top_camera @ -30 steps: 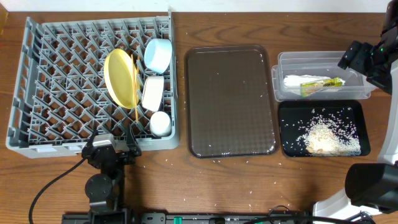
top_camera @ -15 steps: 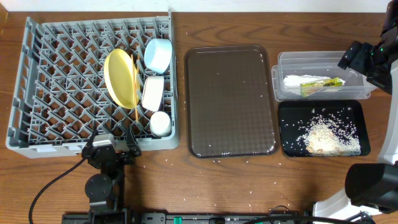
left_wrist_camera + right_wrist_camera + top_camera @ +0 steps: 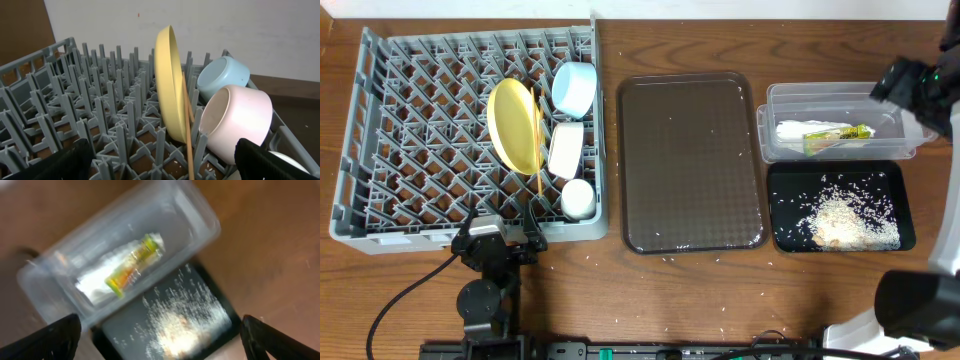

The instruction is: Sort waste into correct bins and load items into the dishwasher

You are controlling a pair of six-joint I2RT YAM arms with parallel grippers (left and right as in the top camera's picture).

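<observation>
**Rack loaded, waste in both bins, both pincers wide**

Your left pincer (image 3: 165, 167) is spread wide and holds nothing. It sits at the near edge of the dish rack (image 3: 420, 130). In the rack you have:

- one yellow plate (image 3: 513, 125), standing on edge
- two bowls, a blue bowl (image 3: 574, 88) and a white bowl (image 3: 566, 150)
- one white cup (image 3: 578, 198)
- the chopsticks (image 3: 537, 140), leaning against the plate; your wrist view shows only one stick clearly

One brown tray (image 3: 692, 163) lies between the rack and your two bins. The clear tub (image 3: 820, 92) holds one wrapper (image 3: 838, 138) and one paper piece (image 3: 795, 130). The black tray (image 3: 775, 205), just in front of the tub, holds the heap of rice (image 3: 840, 215). More rice is scattered over the brown tray and the tabletop (image 3: 720, 290).

Your right pincer (image 3: 160, 340) is also wide and empty, above the tub and the black tray. That view is blurred.

Against half a second ago, your right arm (image 3: 918, 85) has shifted toward the far right corner. Everything else lies as it did.
</observation>
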